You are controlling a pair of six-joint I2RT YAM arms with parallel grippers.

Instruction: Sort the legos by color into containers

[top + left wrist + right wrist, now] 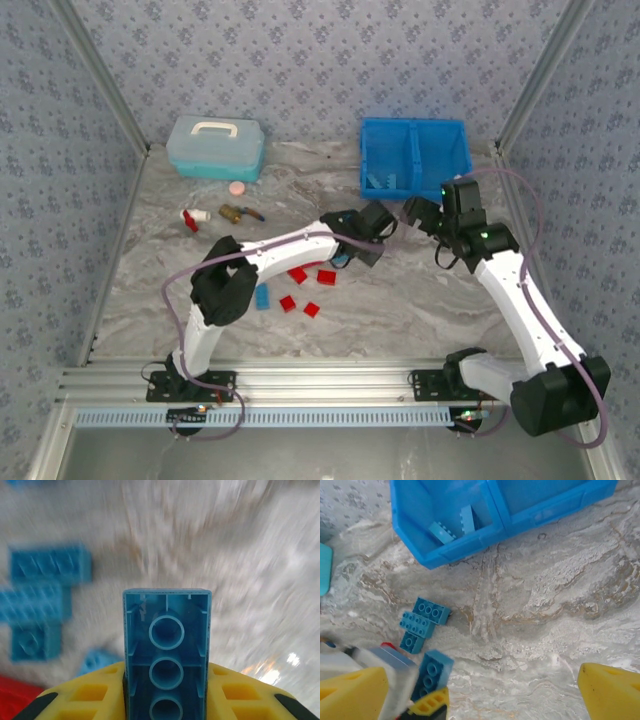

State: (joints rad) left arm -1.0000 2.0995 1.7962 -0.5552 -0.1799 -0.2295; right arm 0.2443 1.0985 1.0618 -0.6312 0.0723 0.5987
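Light-blue plastic lego brick is clamped in the left pincer over the worktop's middle; the right pincer is spread apart. It is best released low into the blue-brick compartment of the bright blue divided bin by the far edge.

This looks like a lab's robot test cell. A marble-patterned tabletop is boxed in at 9, 12 and 3 o'clock by patterned blue-grey wall panels on metal posts. At 6 o'clock, the left arm and right arm are bolted to an aluminium rail.
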